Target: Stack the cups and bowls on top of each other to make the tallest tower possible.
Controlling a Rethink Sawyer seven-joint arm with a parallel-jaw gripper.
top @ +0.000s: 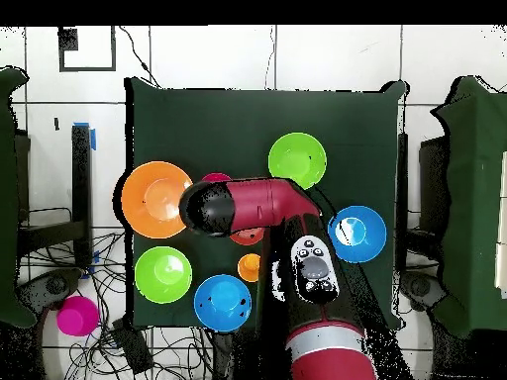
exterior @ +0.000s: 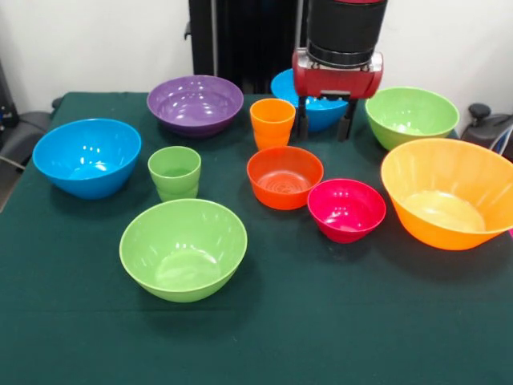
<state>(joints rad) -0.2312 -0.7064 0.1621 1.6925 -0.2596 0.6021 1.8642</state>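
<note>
Tool [exterior: 324, 127]: hangs at upper centre of the front view, its two dark fingers spread fairly wide and holding nothing; the tips stand in front of a blue bowl [exterior: 321, 111], just right of the orange cup [exterior: 272, 122].
Arm [top: 262, 205]: red and black, crosses the middle of the overhead view and hides several pieces.
Tabletop [exterior: 337, 321]: covered with dark green cloth; every piece stands apart, none stacked.
Cups: the orange cup upright at upper centre; the light green cup [exterior: 175, 172] upright to its lower left.
Back row: purple bowl [exterior: 195, 104] upper left of centre; the blue bowl partly hidden behind the tool; a light green bowl [exterior: 411, 117] upper right.
Left edge: second blue bowl [exterior: 86, 156].
Centre: small orange-red bowl [exterior: 284, 176], with the small magenta bowl [exterior: 346, 209] just beside it at lower right.
Right edge: large orange bowl [exterior: 449, 192].
Foreground: second light green bowl [exterior: 183, 249], lower left of centre.
</note>
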